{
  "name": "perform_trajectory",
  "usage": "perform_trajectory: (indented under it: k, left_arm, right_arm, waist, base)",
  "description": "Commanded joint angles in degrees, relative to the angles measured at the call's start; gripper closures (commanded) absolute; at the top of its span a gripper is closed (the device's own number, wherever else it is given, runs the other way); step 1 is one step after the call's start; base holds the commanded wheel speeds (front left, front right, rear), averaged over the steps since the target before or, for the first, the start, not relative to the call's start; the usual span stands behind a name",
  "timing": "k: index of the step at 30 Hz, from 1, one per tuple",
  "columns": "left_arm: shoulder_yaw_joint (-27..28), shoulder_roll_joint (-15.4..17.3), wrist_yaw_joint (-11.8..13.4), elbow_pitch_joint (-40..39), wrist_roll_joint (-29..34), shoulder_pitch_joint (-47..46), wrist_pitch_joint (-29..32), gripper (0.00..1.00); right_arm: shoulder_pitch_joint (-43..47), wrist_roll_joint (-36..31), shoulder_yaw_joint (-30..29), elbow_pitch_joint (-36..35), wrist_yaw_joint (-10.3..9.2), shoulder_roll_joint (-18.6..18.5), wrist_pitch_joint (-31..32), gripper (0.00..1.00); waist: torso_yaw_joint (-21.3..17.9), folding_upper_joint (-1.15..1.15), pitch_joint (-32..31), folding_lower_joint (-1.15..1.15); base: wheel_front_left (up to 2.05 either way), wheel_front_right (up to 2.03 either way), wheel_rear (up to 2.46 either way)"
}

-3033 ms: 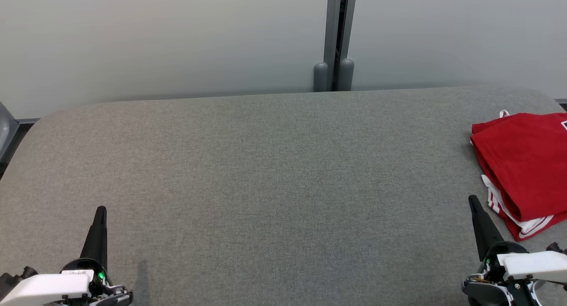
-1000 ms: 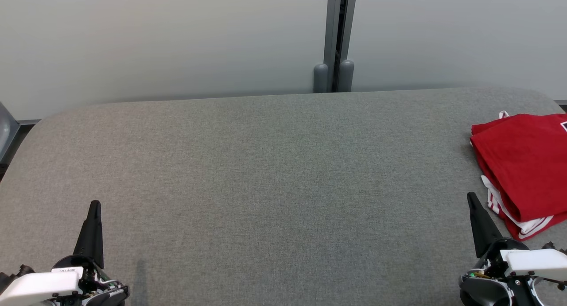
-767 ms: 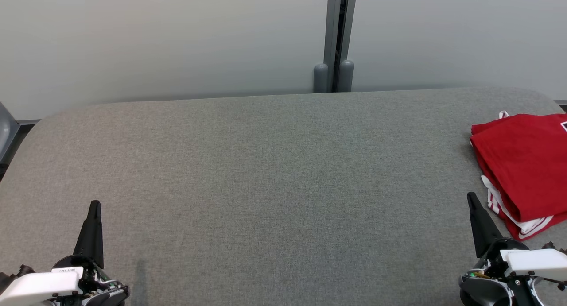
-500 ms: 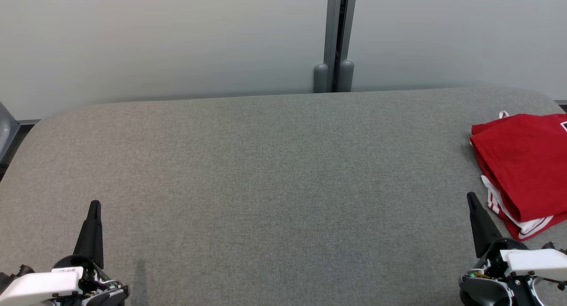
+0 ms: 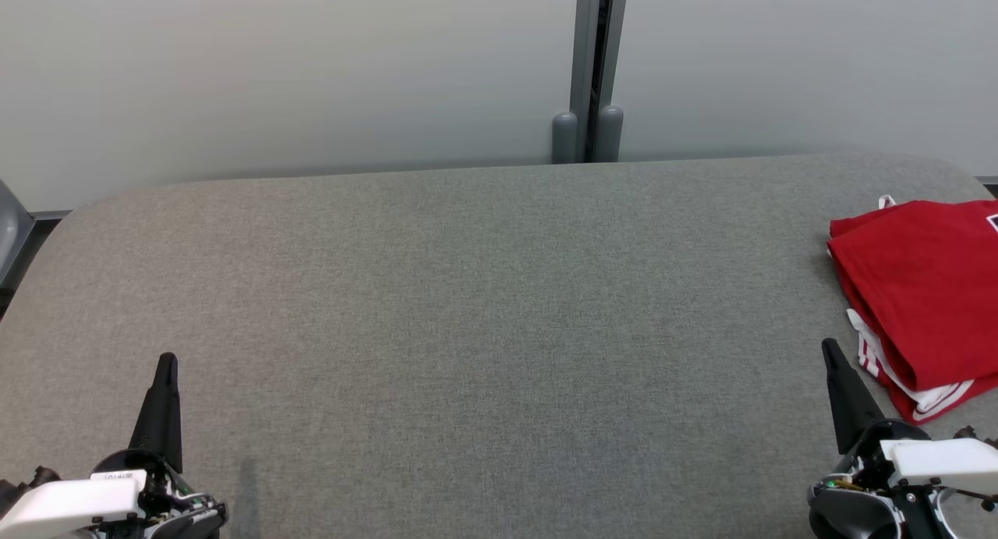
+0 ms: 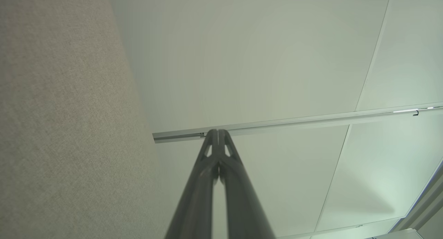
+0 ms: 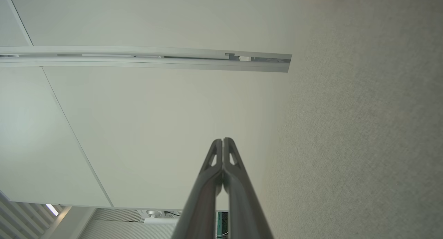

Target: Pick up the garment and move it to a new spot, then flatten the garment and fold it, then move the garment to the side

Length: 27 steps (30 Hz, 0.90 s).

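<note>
Reading left to right: left gripper (image 5: 166,367) parked low at the near left of the grey table (image 5: 468,305), fingers pressed together, holding nothing. Wide bare stretch of table across the middle, grey post (image 5: 592,63) at the back against the wall. Then right gripper (image 5: 829,350) low at the near right, also pinched together and empty, just beside the red garment (image 5: 920,289) but not touching it. Red garment folded into a fairly neat stack at the far right of the table, partly cut off by the picture edge, white stripes (image 5: 869,352) peeking out along the near side.

Looks like the last step, moving it aside, is pretty much done. To finish well:
- Back off slow and straight.
- Keep the right fingertips clear of that striped edge so no layer gets snagged and the fold undone.
- If nudging it further right, probably better to push the whole stack than pinch the top layer.
- Mind the table's rounded corner.

Writing:
- Small white tag (image 5: 118,477) on the left gripper's base, too tiny to read.
- Bit of white print (image 5: 993,222) at the garment's right edge, cut off, can't make it out.
- No brand readable.
</note>
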Motion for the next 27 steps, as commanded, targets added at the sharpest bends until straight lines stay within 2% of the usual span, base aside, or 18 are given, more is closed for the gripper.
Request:
perform_trajectory:
  k: [1,27]
  left_arm:
    - [0.2,0.11,-0.27,-0.19,-0.01,-0.36,0.04,1.0]
    - [0.2,0.1,-0.27,-0.2,0.0,-0.36,0.04,1.0]
  right_arm:
    - [-0.52,0.15,0.04,0.19,0.04,-0.26,0.33,1.0]
    - [-0.52,0.14,0.02,0.2,0.04,-0.26,0.34,1.0]
  waist:
    - [0.0,0.0,0.0,0.0]
    - [0.0,0.0,0.0,0.0]
  base:
    - [0.0,0.0,0.0]
    - [0.0,0.0,0.0]
